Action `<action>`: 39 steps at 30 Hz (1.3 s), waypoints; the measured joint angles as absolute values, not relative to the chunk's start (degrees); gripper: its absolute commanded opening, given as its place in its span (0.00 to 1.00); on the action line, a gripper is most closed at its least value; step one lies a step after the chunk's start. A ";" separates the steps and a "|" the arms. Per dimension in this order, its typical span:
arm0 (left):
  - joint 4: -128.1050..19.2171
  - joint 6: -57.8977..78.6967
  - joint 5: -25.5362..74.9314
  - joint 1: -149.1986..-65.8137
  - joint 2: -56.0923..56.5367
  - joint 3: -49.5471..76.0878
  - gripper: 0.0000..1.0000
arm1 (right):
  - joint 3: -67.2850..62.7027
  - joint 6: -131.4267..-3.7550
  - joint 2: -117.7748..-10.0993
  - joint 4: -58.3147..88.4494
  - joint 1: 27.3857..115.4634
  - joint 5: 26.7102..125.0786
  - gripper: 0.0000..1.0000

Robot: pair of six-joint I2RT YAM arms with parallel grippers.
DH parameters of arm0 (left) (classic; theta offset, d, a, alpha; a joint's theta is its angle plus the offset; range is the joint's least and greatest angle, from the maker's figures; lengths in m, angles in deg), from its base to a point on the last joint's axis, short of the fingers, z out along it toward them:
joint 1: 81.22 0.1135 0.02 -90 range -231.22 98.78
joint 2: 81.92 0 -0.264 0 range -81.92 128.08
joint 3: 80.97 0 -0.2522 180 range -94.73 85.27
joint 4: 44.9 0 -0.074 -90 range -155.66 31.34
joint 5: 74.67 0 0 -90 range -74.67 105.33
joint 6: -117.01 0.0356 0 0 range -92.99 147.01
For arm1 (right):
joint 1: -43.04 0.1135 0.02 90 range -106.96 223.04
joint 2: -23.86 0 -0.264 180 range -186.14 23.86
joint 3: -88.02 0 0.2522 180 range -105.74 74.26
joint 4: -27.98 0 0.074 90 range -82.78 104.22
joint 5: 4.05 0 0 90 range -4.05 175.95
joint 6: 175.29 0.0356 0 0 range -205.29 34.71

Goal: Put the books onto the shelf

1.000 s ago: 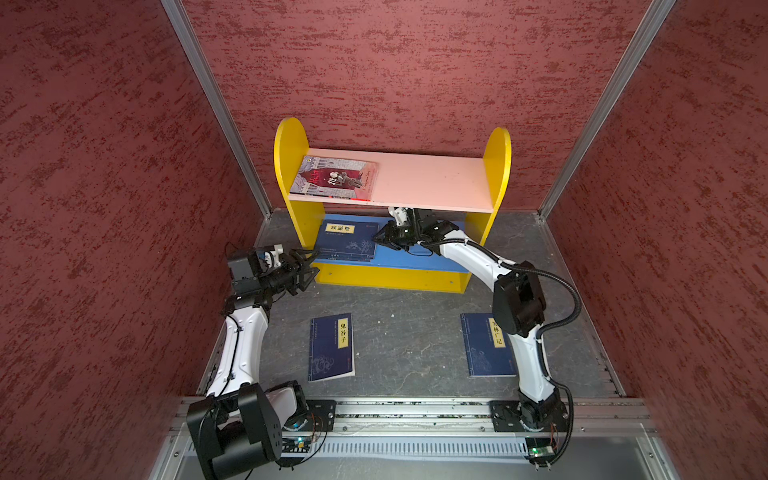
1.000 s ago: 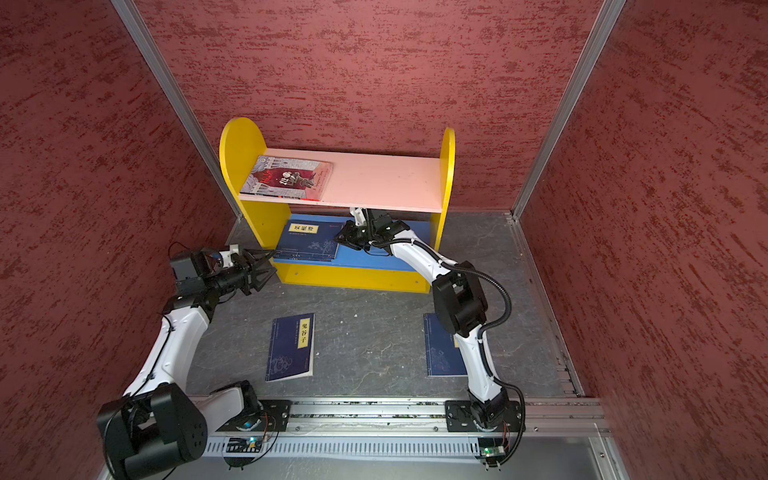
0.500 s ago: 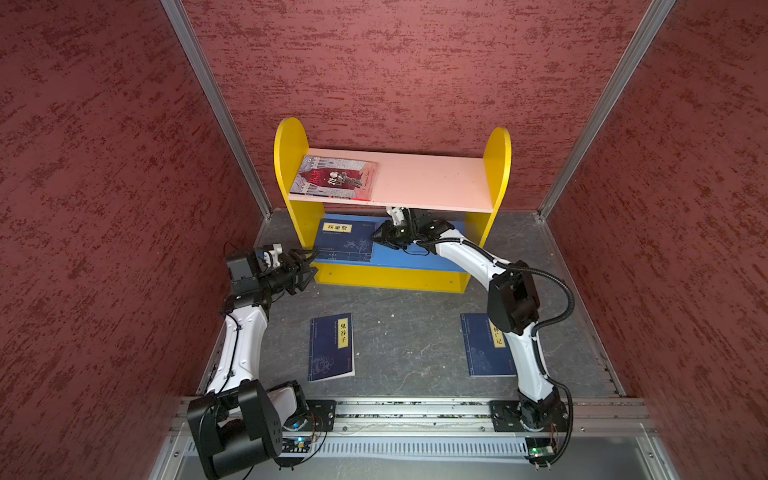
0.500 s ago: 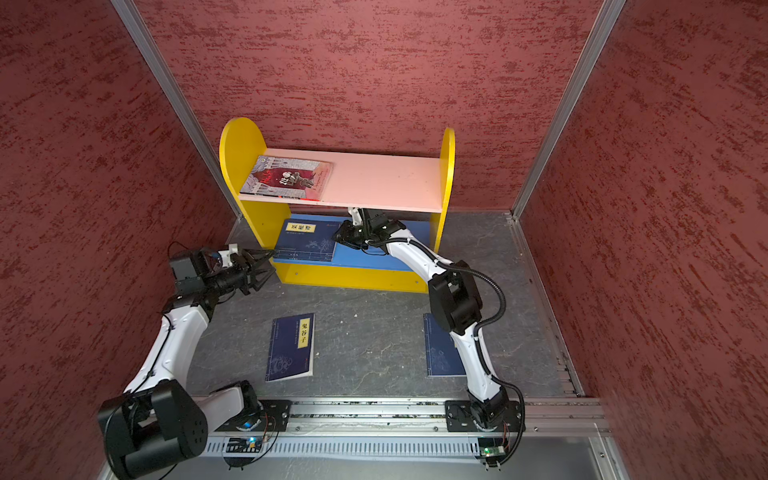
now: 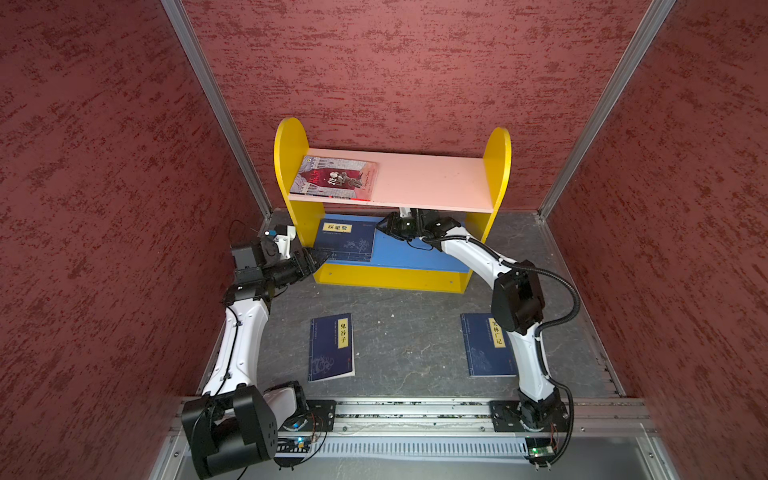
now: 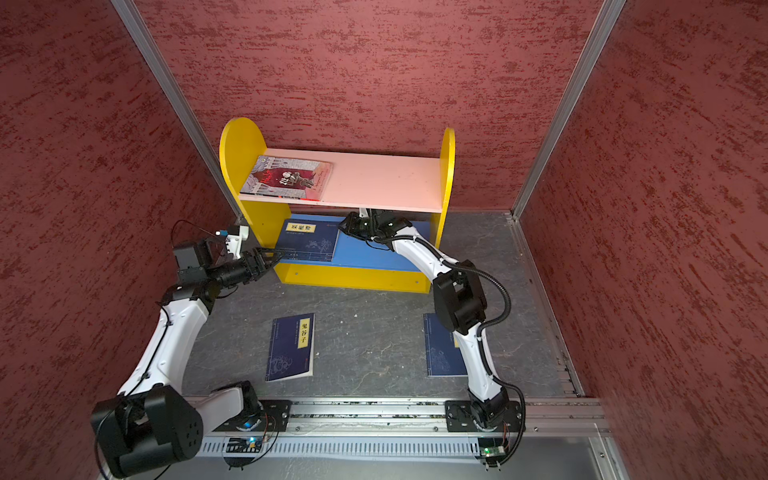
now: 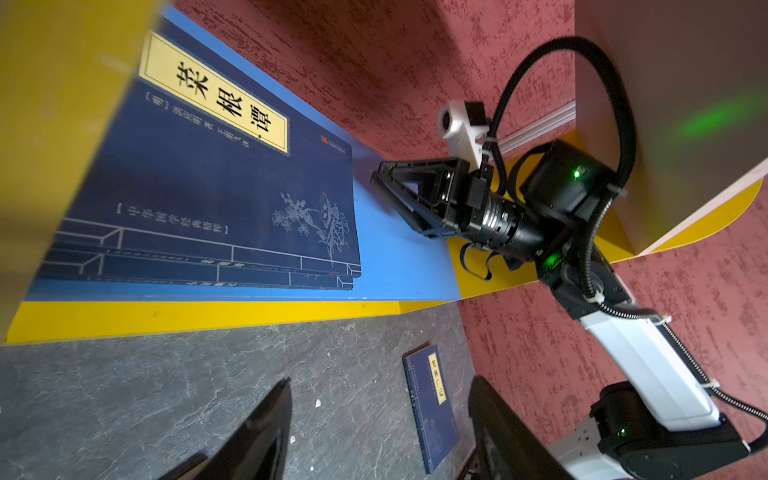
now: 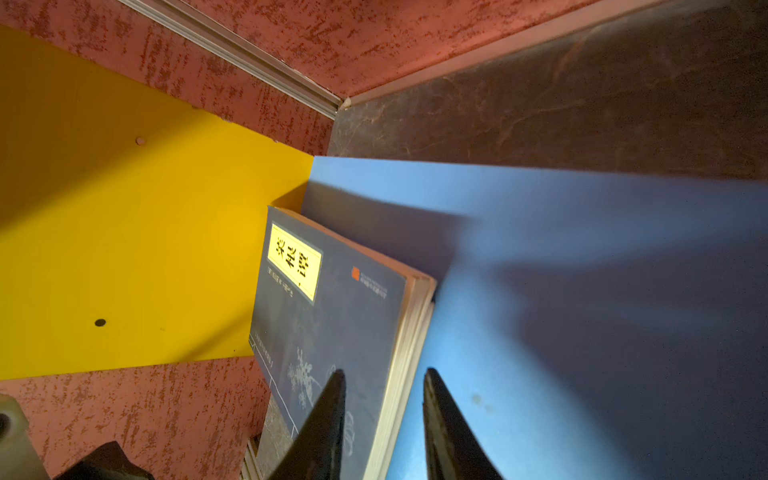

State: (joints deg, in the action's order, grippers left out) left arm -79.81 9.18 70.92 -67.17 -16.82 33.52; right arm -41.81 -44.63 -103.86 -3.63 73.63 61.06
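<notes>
The shelf [image 5: 432,183] stands at the back wall. A red-and-grey book [image 5: 334,178] lies on its pink upper board [image 6: 386,178]. Two navy books lie stacked [image 5: 347,243] [image 7: 216,187] at the left of the blue lower board [image 5: 415,253]. Two more navy books lie on the floor, one left [image 5: 331,347] and one right [image 5: 486,351]. My right gripper [image 5: 384,227] [image 8: 385,372] reaches under the upper board, open, its tips just off the stack's right edge [image 8: 409,332]. My left gripper [image 5: 320,255] [image 7: 380,380] hovers open and empty by the shelf's left front corner.
Red textured walls [image 5: 104,208] close in on three sides, with metal corner posts [image 5: 216,108]. The floor is dark grey stone [image 5: 407,332]. The arms' base rail [image 5: 415,411] runs along the front. The right arm's elbow [image 5: 515,297] hangs over the right floor book.
My right gripper's jaws have widened at the stack's edge. The left gripper has edged a little toward the shelf. The stack's top book has shifted slightly left.
</notes>
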 measured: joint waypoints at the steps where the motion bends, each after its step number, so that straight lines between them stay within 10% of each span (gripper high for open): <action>1: -80.55 11.08 70.24 -67.28 -17.04 33.66 0.68 | -43.23 -44.87 -104.82 -3.59 73.26 60.32 0.32; 39: -75.24 9.75 70.46 -62.74 -16.58 38.79 0.69 | -70.84 -45.19 -124.49 -5.49 70.92 48.41 0.32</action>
